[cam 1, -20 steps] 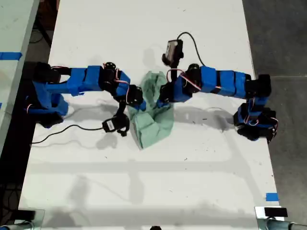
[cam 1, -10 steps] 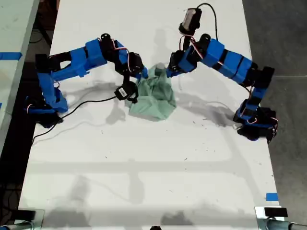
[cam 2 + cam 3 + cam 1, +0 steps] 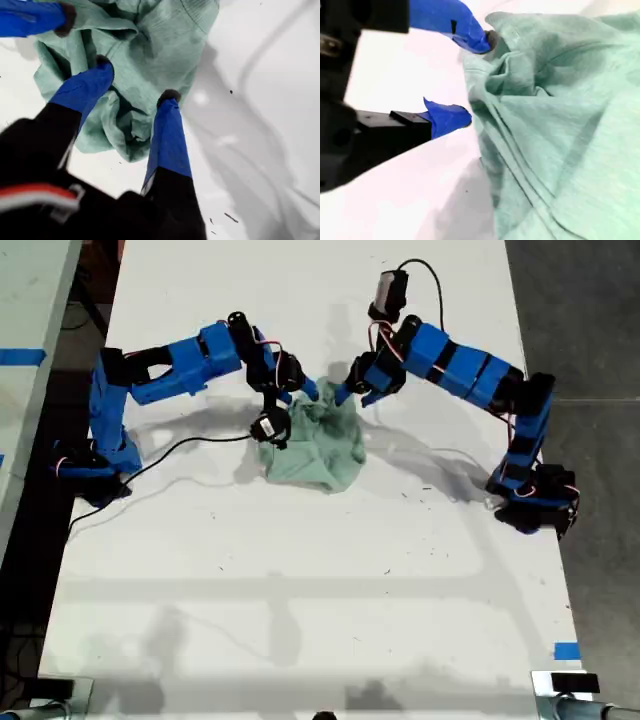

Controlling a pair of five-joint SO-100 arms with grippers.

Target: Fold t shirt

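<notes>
bright, even light | soft arm shadows | wrist views blurred close-up

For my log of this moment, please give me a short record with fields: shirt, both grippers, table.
shirt: pale green t shirt, crumpled in a heap, not folded flat
first gripper: my first gripper, fingers open, tips on the shirt
second gripper: my second gripper, fingers open, at the shirt's edge
table: white table; the shirt lies on it between the two arms
</notes>
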